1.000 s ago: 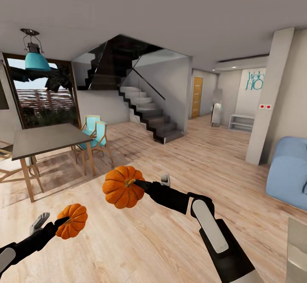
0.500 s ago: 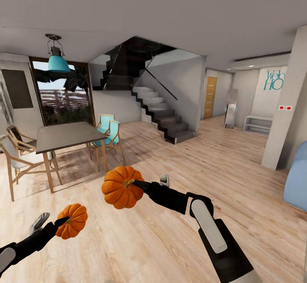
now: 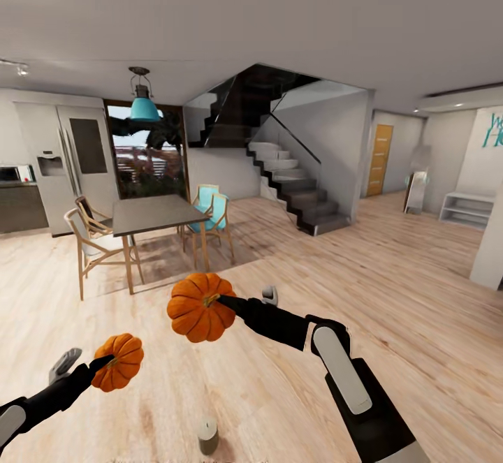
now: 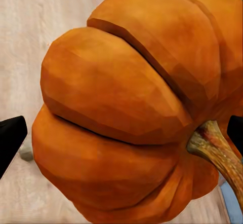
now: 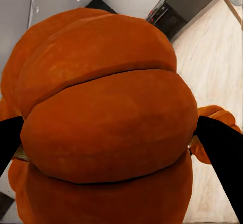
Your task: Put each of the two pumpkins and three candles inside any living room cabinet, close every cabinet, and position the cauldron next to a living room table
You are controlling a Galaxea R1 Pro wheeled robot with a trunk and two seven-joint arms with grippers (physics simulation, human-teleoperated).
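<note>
With the left gripper (image 3: 105, 363) and right gripper (image 3: 222, 300) each clamped on a pumpkin, the head view has swung left, revealing a candle (image 3: 207, 436) on the floor, cabinet partly in view

Two ribbed orange pumpkins hang above the wooden floor: the larger pumpkin (image 3: 201, 307) up mid-view, the smaller pumpkin (image 3: 118, 371) lower left. A squat beige candle (image 3: 207, 436) stands upright on the floor below them.
</note>
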